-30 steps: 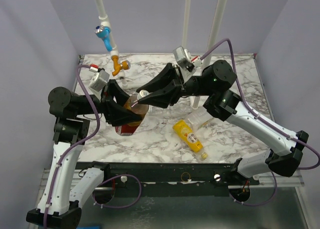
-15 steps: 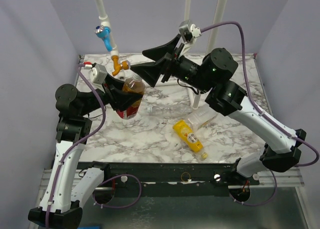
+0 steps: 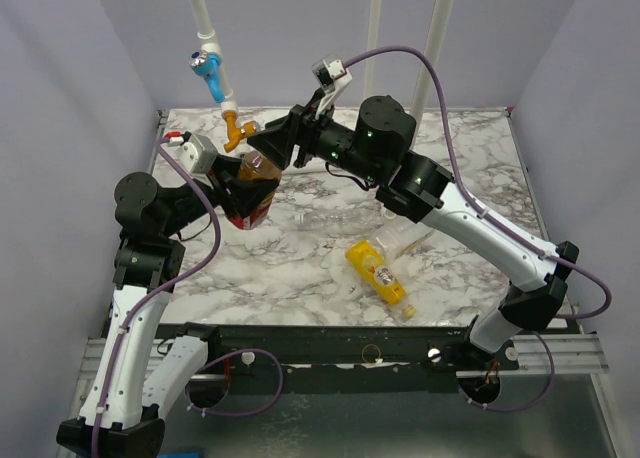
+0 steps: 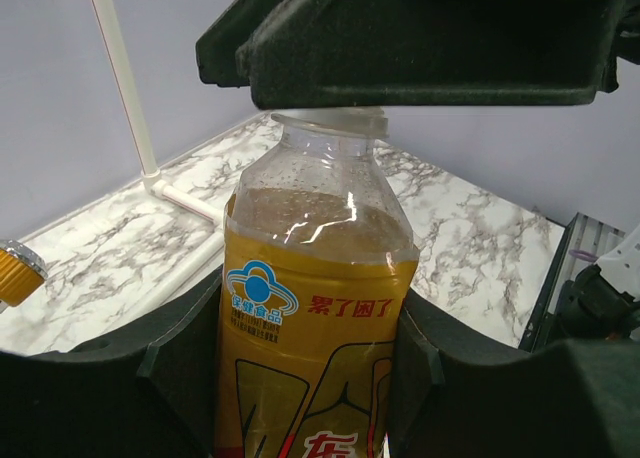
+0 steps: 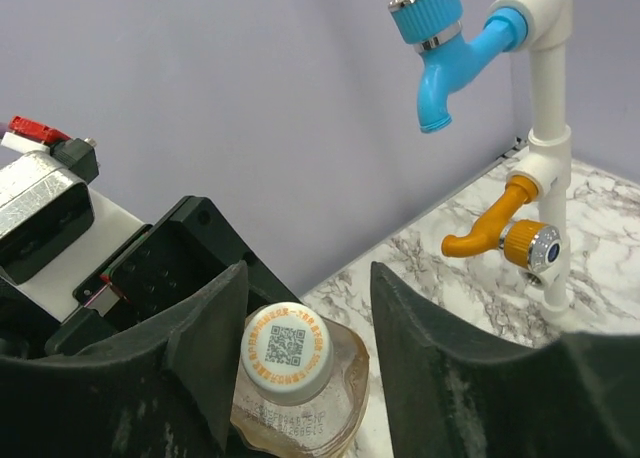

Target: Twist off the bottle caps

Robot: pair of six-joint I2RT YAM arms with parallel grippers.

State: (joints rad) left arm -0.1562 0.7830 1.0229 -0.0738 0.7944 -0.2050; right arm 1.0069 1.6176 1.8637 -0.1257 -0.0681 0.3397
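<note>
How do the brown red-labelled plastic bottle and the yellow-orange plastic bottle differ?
Brown plastic bottle is held near upright in the left hand; yellow-orange plastic bottle lies on its side on the marble table. Right hand brackets the brown bottle's white cap; the yellow-orange one is untouched. Both plastic.

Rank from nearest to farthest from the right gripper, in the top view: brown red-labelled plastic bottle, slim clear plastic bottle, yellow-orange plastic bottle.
1. Brown red-labelled plastic bottle, just under the right gripper.
2. Slim clear plastic bottle, lying at centre.
3. Yellow-orange plastic bottle, lying nearest the camera.
</note>
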